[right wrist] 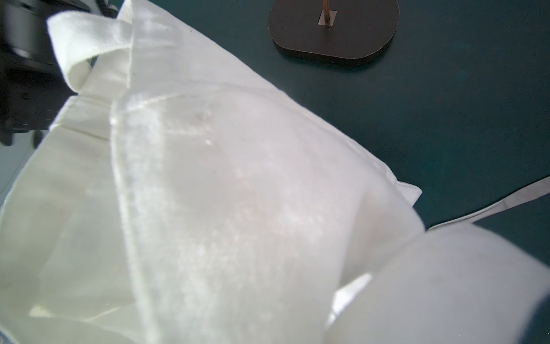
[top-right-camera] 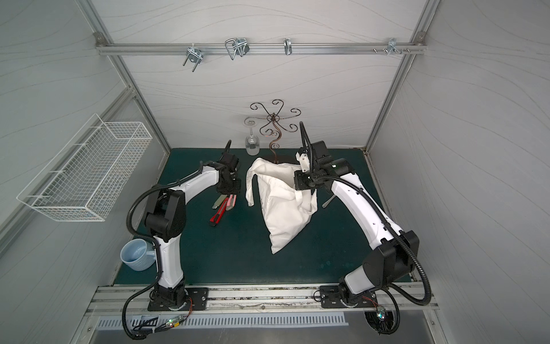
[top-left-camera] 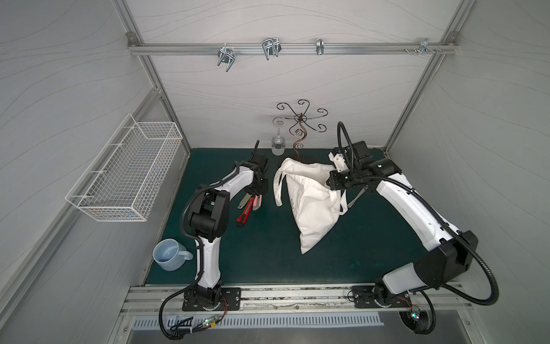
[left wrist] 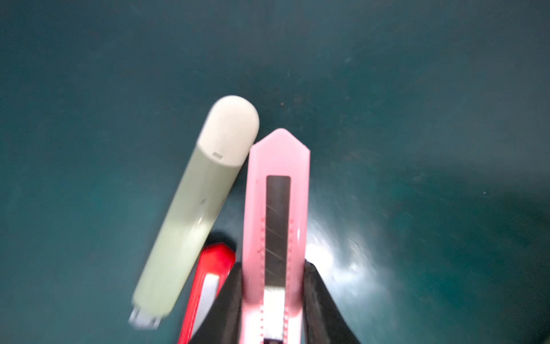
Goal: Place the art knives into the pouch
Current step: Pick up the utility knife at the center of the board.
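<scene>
Pink art knife (left wrist: 275,208) clamped in left claw (left wrist: 272,268); pouch (top-left-camera: 312,208) at its 3 o'clock, rim lifted and pinched by closed right claw (top-left-camera: 332,182).

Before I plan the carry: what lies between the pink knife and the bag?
Only bare mat between pink knife and bag, in both top views.

A pink art knife (left wrist: 275,214) is seen in the lower middle of the frame, clasped on both sides by the black fingers (left wrist: 229,300) of the left gripper (left wrist: 273,265). Its pointed tip is directed at the frame's centre, and a segmented blade is shown in its slot. Just left of it, a pale green knife (left wrist: 193,214) with a white rounded cap is laid aslant on the dark green mat (left wrist: 416,89). A red knife (left wrist: 212,268) is partly hidden between them.
</scene>
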You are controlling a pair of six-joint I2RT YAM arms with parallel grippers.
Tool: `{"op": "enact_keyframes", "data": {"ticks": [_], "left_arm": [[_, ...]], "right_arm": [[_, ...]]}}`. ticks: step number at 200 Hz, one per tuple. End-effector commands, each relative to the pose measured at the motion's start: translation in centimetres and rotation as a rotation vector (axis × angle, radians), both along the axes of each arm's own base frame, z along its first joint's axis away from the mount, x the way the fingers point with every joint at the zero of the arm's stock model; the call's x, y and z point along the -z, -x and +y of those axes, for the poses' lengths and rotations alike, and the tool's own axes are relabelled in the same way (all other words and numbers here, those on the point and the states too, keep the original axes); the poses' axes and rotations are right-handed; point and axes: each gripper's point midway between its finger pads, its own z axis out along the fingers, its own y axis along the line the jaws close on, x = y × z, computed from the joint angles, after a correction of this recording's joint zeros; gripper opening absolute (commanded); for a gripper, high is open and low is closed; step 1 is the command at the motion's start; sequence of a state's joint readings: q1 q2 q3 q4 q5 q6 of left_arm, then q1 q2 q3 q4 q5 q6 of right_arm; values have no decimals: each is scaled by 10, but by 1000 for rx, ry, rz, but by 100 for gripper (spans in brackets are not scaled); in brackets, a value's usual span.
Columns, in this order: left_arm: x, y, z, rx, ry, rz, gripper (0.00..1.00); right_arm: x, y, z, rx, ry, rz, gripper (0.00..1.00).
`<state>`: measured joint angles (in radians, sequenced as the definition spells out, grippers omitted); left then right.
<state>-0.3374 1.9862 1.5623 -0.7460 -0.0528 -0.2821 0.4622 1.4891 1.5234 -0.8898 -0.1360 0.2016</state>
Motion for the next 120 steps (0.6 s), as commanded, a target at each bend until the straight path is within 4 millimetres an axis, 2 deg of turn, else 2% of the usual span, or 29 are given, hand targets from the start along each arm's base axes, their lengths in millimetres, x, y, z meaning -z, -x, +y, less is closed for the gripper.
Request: {"op": "enact_keyframes", "data": {"ticks": [1, 39, 61, 86, 120], "left_arm": [[-48, 10, 4, -36, 31, -90, 28], [-96, 40, 21, -92, 52, -191, 28], [-130, 52, 18, -83, 103, -287, 29], [-185, 55, -3, -18, 180, -439, 31], [-258, 54, -46, 87, 289, -594, 33]], "right_arm": [[-8, 4, -4, -8, 1, -24, 0], [-8, 3, -4, -8, 2, -24, 0], [-8, 5, -2, -13, -1, -20, 0], [-7, 10, 3, -30, 8, -17, 0], [-6, 18, 9, -50, 15, -16, 0]]}}
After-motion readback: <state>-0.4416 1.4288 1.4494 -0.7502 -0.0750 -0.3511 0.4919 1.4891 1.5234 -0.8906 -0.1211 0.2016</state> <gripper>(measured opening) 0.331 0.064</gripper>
